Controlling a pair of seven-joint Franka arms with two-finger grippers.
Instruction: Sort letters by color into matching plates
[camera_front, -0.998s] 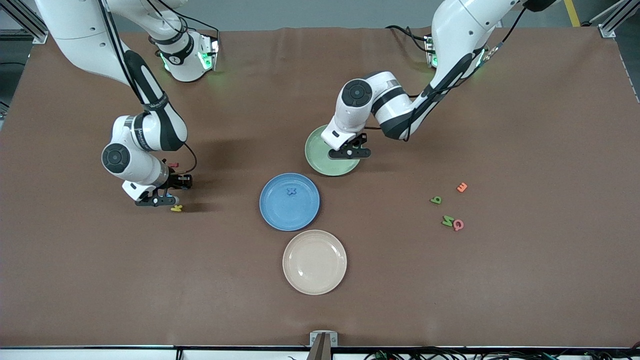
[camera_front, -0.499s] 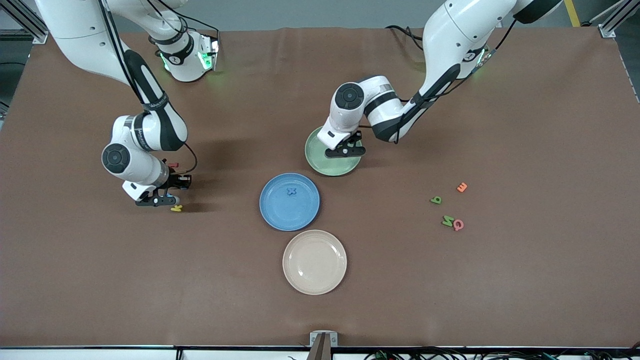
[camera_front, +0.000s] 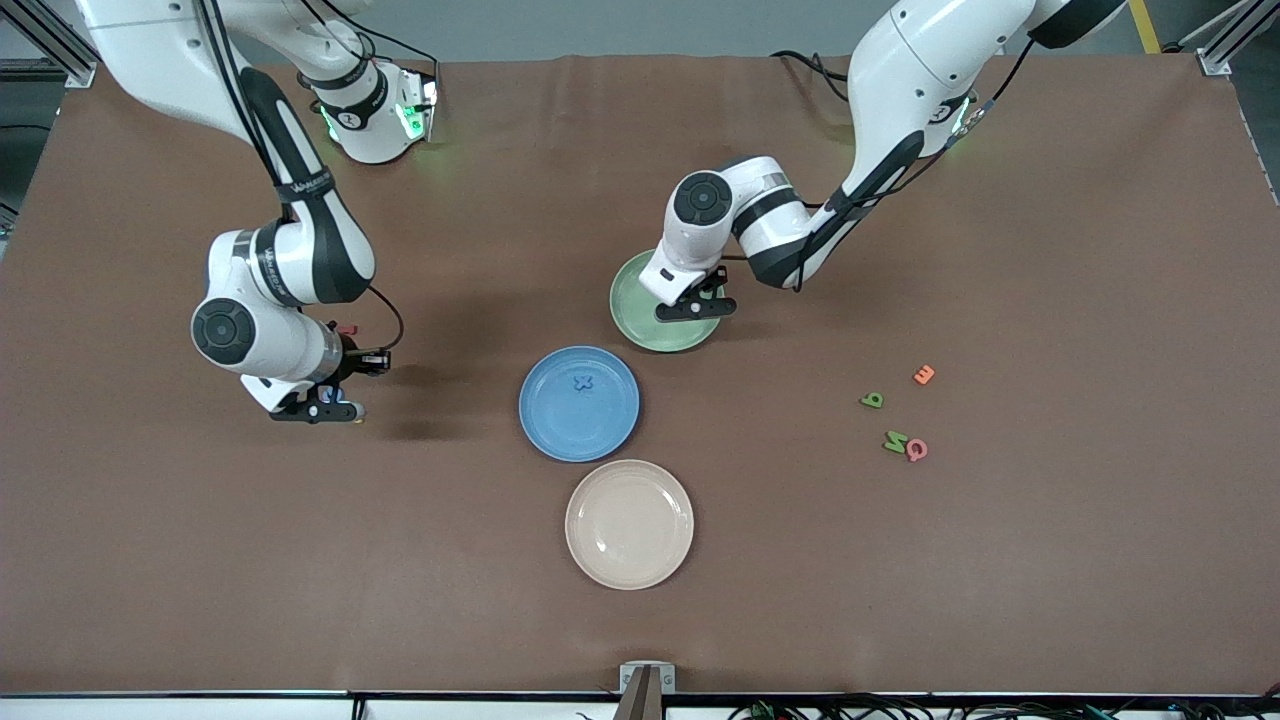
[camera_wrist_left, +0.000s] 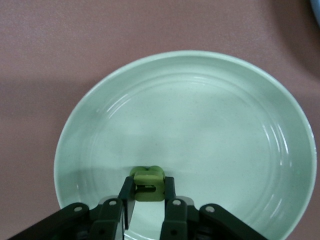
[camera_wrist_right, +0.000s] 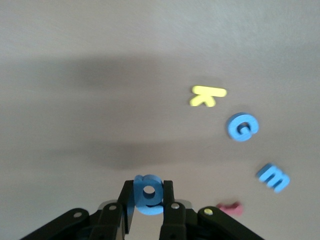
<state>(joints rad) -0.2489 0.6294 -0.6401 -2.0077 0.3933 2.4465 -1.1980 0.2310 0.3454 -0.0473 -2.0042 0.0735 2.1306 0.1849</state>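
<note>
Toward the right arm's end of the table from the blue plate (camera_front: 579, 403), the right gripper (camera_front: 315, 408) is clamped on a blue letter (camera_wrist_right: 147, 194), raised over the yellow K (camera_wrist_right: 207, 96), blue G (camera_wrist_right: 242, 126) and blue E (camera_wrist_right: 273, 177). An X-shaped blue letter (camera_front: 583, 382) lies in the blue plate. Just beside that plate, farther from the front camera, the left gripper (camera_wrist_left: 148, 202) pinches a green letter (camera_wrist_left: 148, 183) over the green plate (camera_front: 630, 322).

A brown cloth-covered table (camera_front: 1050, 250) edged by metal framing (camera_front: 1225, 50).
</note>
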